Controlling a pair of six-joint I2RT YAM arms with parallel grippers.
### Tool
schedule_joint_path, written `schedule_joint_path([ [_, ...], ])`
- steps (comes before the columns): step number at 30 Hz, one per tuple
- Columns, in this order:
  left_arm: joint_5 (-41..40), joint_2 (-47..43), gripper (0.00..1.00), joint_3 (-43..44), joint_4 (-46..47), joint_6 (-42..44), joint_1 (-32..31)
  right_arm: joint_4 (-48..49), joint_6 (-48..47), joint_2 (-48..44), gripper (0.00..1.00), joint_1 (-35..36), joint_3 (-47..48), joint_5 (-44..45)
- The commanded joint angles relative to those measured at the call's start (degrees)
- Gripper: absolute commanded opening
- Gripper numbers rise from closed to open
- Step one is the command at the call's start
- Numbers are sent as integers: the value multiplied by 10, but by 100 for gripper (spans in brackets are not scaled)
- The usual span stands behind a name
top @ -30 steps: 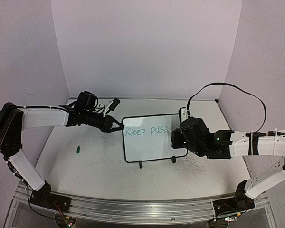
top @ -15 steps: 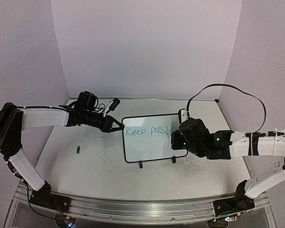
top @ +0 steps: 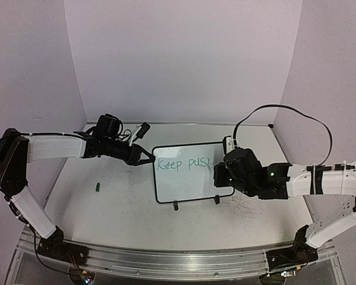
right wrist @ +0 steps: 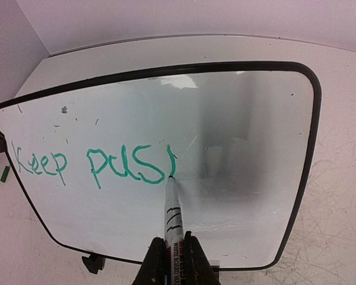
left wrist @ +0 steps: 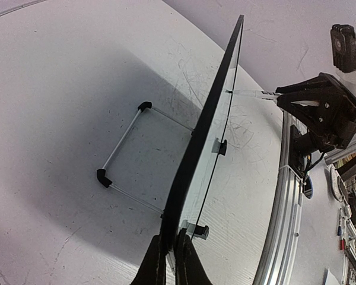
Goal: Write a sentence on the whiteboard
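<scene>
Green on white, rimmed in black
The whiteboard (right wrist: 243, 136) is white, black-rimmed; the sentence (right wrist: 101, 169) at nine o'clock is green; the marker (right wrist: 173, 209) at six o'clock is white, black-banded.

left claw (left wrist: 171, 252) clamped, right claw (right wrist: 173, 249) clamped

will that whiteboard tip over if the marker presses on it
Probably tippy alone: the whiteboard stands propped on small feet and a thin wire prop. It looks stiff and light, seen edge-on as a thin panel. The left jaws pinching its edge likely steady it against the marker.
</scene>
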Motion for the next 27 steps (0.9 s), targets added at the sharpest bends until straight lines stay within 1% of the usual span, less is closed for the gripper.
schedule_joint_path([
  [1, -35, -26, 0, 5, -10, 20, 3, 12, -17, 8, 0, 2, 31, 33],
  [15, -35, -26, 0, 5, -11, 21, 3, 14, -20, 11, 0, 1, 40, 58],
  [27, -34, -23, 0, 6, -11, 21, 3, -10, 8, 3, 0, 2, 21, 39],
])
